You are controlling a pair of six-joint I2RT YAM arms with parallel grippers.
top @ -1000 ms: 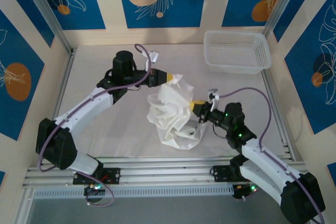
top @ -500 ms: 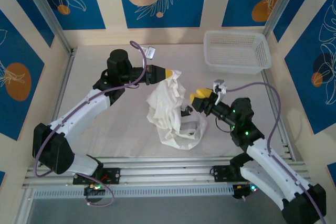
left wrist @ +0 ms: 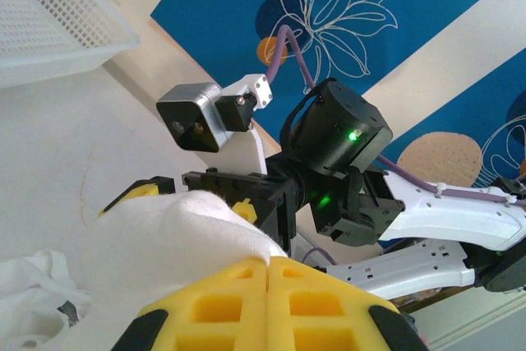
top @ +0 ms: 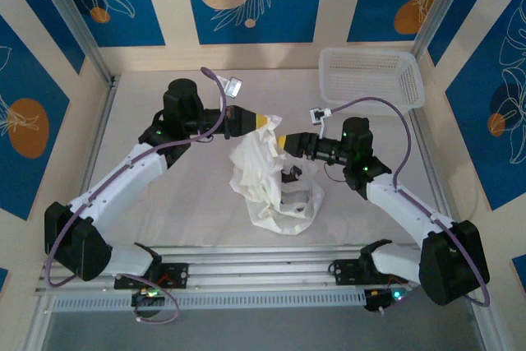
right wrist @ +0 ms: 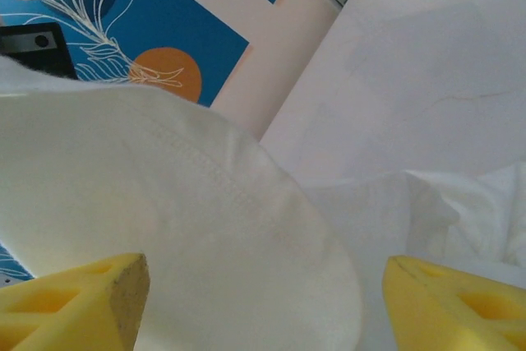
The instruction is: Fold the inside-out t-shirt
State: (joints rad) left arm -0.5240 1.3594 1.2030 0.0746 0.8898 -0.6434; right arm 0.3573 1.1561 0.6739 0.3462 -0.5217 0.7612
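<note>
The inside-out t-shirt [top: 265,177] is a crumpled white bundle, lifted by its top with its lower part heaped on the table. My left gripper [top: 261,122] is shut on the shirt's upper edge; in the left wrist view its yellow fingers [left wrist: 214,302] press together on white cloth [left wrist: 156,236]. My right gripper [top: 283,142] is open just right of that held spot. In the right wrist view a rounded fold of the shirt [right wrist: 205,219] lies between its widely spread fingertips [right wrist: 82,302], not pinched.
A white mesh basket [top: 370,103] stands at the back right of the table [top: 148,104]; its corner appears in the left wrist view as the basket [left wrist: 49,14]. Metal rails [top: 246,273] run along the near edge. Patterned blue walls enclose the table.
My right gripper let go of the shirt's lower part, opened, and rose back-left toward the left gripper. The left gripper kept its hold, shifting slightly.
</note>
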